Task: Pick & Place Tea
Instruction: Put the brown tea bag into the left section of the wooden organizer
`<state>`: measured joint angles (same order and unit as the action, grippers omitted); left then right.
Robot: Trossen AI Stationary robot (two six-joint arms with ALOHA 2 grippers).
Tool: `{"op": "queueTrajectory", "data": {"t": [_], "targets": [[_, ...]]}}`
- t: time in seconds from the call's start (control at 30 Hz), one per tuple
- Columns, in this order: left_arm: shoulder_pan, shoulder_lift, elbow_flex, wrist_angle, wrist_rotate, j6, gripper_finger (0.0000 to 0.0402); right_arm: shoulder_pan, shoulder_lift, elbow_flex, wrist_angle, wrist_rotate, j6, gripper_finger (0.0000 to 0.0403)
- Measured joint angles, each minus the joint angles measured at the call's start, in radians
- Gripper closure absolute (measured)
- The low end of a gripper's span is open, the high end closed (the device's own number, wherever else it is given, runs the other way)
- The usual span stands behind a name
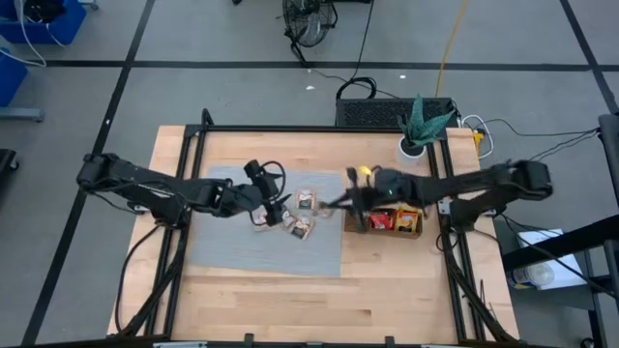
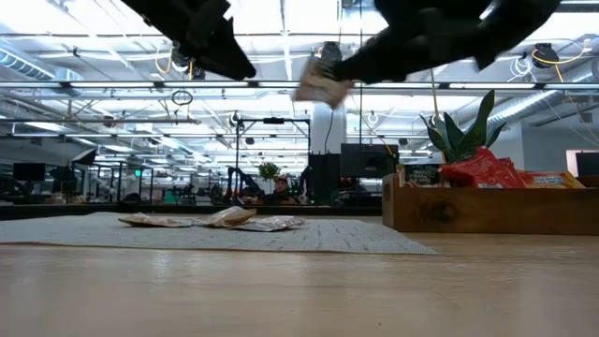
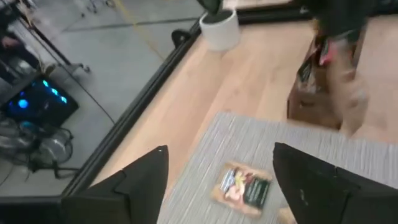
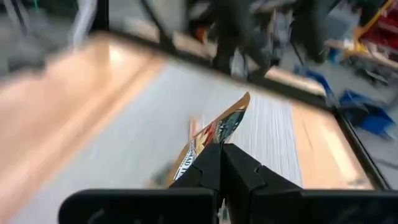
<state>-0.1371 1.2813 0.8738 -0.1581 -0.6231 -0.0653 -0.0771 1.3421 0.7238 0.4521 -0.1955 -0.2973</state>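
While one tea sachet hangs clamped in my right gripper's fingers above the grey mat's edge beside the wooden tray, my left gripper hovers released over mat sachets.

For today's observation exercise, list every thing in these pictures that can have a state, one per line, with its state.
Left tool: open, empty, above the grey mat.
Right tool: shut on a tea sachet, lifted off the mat.
Loose sachets: lying flat on the mat.
Wooden tray: holds packets, standing on the table beside the mat.
Potted plant: upright.
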Motion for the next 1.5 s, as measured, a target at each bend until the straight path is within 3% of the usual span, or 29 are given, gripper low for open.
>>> {"op": "queueTrajectory", "data": {"t": [0.2,0.33,0.5,1.1,1.23,1.5], "targets": [[0.048,-0.007,-0.055,-0.018,-0.001,-0.054,0.0115,0.249,-0.152,0.000,-0.421,0.398,-0.104,0.0403],[0.084,-0.007,-0.099,0.015,-0.003,-0.097,0.0126,0.361,-0.164,0.000,-0.530,0.603,-0.035,0.0403],[0.100,-0.005,-0.114,0.071,-0.005,-0.102,0.0136,0.400,-0.126,0.000,-0.611,0.773,0.040,0.0403],[0.098,-0.005,-0.114,0.082,0.040,-0.096,0.0143,0.457,-0.117,0.000,-0.774,0.836,0.186,0.0403],[0.098,-0.005,-0.114,0.082,0.040,-0.096,0.0138,0.496,-0.147,0.000,-0.776,0.906,0.176,0.0403],[0.098,-0.005,-0.114,0.086,0.040,-0.097,0.0146,0.490,-0.170,-0.004,-0.777,0.842,0.189,0.0403]]}}
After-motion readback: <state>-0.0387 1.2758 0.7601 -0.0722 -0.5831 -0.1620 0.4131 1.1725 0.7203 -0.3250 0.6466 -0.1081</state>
